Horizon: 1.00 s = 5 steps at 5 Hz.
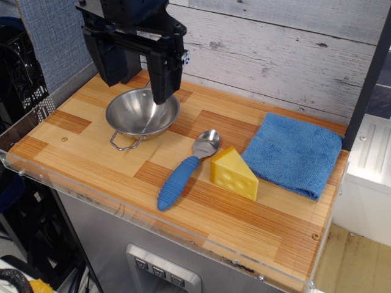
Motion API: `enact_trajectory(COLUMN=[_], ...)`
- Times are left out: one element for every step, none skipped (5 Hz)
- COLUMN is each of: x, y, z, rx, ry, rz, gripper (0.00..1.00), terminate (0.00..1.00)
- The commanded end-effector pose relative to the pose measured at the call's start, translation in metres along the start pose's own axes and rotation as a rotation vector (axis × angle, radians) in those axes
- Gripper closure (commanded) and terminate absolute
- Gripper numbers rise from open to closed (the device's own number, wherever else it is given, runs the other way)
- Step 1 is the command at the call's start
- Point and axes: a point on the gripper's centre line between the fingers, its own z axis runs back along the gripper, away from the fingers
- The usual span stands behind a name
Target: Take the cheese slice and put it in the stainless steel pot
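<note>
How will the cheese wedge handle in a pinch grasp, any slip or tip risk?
The cheese wedge looks like smooth, glossy plastic, so probably rigid and a bit slippery. Its sides taper to a thin edge, so pads may slide off unless placed on the flat dimpled faces. It rests on a broad base, so it likely won't roll.

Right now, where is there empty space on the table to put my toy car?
The front left of the table, before the pot and left of the spoon, is bare wood. So is the front right corner, before the cheese slice and the blue cloth. It is crowded mid-table where spoon, cheese and cloth sit close, and at the pot, under the pincer.
</note>
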Motion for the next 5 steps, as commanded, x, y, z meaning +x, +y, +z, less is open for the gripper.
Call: enact_trajectory(x=[0.0, 0.007, 0.016, 0.028, 0.037], y=[0.0, -0.019, -0.041, -0.074, -0.1], z=[0.0, -0.005, -0.017, -0.042, -0.076], rx=[0.0, 0.003, -0.017, -0.018, -0.016], ry=[0.0, 0.006, 0.011, 0.042, 0.072], rz=[0.0, -0.052, -0.09, -0.127, -0.101], gripper=[0.0, 0.0, 0.0, 0.0, 0.0], terminate=[0.0, 0.0, 0.0, 0.0, 0.0])
